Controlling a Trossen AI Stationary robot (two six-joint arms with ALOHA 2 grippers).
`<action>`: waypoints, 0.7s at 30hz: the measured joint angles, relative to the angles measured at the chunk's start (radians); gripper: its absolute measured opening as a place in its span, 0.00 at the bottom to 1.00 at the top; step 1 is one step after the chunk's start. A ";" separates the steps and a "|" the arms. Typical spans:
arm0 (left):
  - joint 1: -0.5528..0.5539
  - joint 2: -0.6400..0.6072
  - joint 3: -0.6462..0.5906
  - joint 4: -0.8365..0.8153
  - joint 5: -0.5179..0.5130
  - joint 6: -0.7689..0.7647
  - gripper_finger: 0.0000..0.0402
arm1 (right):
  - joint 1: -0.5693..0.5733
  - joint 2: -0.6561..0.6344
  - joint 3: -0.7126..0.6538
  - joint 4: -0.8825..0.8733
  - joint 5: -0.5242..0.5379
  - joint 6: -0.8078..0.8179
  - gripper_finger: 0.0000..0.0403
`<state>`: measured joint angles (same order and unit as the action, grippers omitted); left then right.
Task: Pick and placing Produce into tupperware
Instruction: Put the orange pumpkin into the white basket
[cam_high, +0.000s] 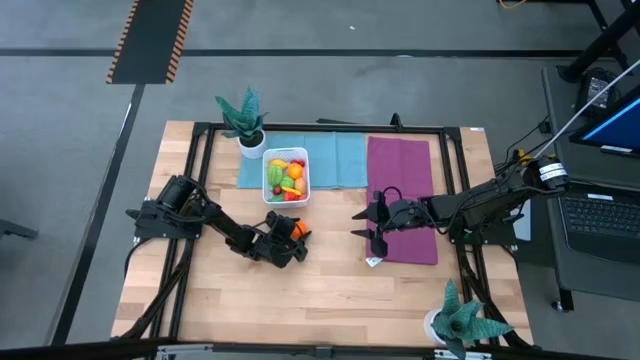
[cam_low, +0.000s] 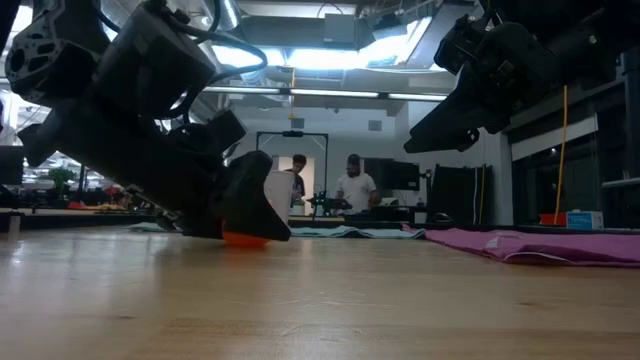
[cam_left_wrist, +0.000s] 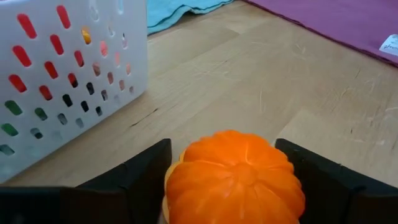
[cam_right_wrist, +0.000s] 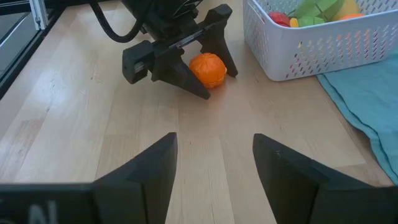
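The orange toy fruit (cam_right_wrist: 207, 70) sits on the table (cam_high: 330, 290) between the left gripper (cam_high: 291, 236)'s jaws, which flank it closely (whether they grip it I cannot tell). This looks like the pick step; next comes closing, lifting and carrying it to the tupperware (cam_high: 286, 177) just beyond the jaws, already holding several produce pieces. The right gripper (cam_high: 370, 236) hovers nearby, jaws spread and empty.
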<state>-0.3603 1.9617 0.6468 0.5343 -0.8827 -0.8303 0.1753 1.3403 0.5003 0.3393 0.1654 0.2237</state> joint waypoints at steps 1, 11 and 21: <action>0.000 0.000 0.000 -0.002 0.000 0.004 0.67 | 0.000 0.000 0.000 0.000 0.000 0.000 0.53; -0.001 0.000 0.000 -0.014 0.001 0.004 0.57 | 0.000 0.000 0.000 0.000 0.000 0.000 0.53; -0.004 -0.023 -0.001 -0.028 0.029 0.040 0.57 | 0.000 0.000 0.000 -0.001 0.000 -0.001 0.53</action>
<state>-0.3644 1.9385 0.6460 0.5061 -0.8540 -0.7907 0.1753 1.3403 0.5003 0.3380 0.1654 0.2229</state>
